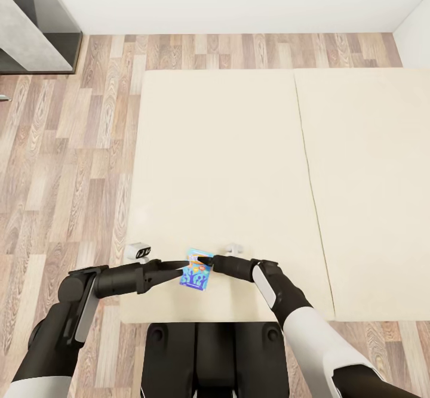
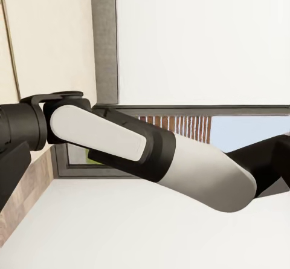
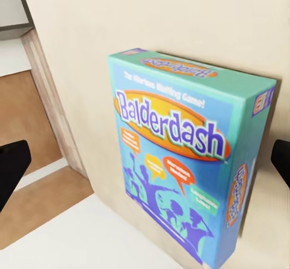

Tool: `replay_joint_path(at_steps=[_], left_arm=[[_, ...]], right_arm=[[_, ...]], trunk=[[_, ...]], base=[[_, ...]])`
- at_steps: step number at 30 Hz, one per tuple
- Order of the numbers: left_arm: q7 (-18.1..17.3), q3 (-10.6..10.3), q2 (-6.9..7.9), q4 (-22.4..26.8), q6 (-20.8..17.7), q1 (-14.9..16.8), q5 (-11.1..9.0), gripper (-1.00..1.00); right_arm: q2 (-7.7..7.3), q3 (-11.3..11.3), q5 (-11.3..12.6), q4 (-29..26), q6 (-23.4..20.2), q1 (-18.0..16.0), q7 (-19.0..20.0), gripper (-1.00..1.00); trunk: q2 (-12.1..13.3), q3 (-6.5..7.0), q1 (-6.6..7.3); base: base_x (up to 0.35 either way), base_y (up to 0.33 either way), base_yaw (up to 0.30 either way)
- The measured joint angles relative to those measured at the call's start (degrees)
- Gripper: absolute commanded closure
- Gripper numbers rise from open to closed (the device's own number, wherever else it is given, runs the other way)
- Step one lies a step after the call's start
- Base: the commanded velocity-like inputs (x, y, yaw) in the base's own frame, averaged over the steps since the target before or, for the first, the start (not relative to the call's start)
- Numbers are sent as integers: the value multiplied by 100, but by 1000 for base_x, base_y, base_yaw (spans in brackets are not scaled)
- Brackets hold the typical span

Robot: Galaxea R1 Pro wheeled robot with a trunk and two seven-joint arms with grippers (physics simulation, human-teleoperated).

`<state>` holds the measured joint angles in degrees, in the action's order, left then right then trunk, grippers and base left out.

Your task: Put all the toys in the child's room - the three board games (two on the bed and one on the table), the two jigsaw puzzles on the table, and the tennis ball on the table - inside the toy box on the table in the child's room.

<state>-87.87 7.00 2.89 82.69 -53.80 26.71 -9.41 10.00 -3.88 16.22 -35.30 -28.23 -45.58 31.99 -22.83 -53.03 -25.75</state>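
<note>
A small blue board game [image 1: 196, 271] printed "Balderdash" lies on the cream mattress of the bed [image 1: 227, 165], close to the near edge. My right gripper [image 1: 206, 261] reaches it from the right and is open. In the right wrist view the box [image 3: 181, 154] sits between the two widely spread black fingertips [image 3: 12, 166], which do not touch it. My left gripper [image 1: 179, 268] points at the box's left side from the left and looks open, with one dark finger [image 2: 12, 172] at the frame's edge and nothing between the fingers. The toy box, table, puzzles and tennis ball are out of view.
Wood floor [image 1: 65, 177] runs along the bed's left side and behind it. A grey cabinet [image 1: 36, 28] stands at the back left against the white wall. A second mattress section [image 1: 370, 177] lies to the right. My right forearm [image 2: 151, 154] crosses the left wrist view.
</note>
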Motion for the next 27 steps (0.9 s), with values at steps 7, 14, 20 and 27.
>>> replay_joint_path(at_steps=[7,14,20,27], left_arm=[[0,10,0,0,0,0,0,-100],[0,12,0,0,0,0,0,-100],[0,12,0,0,0,0,0,-100],[0,12,0,0,0,0,0,-100]], right_arm=[[0,-5,0,-4,2,13,6,-100],[0,7,-1,-6,2,24,62,-100],[0,11,-2,-9,10,42,156,-100],[0,10,-1,-7,7,49,178,-100]], trunk=[[0,0,0],[0,0,0],[0,0,0],[0,0,0]], base=[[0,0,0],[0,0,0],[0,0,0],[0,0,0]])
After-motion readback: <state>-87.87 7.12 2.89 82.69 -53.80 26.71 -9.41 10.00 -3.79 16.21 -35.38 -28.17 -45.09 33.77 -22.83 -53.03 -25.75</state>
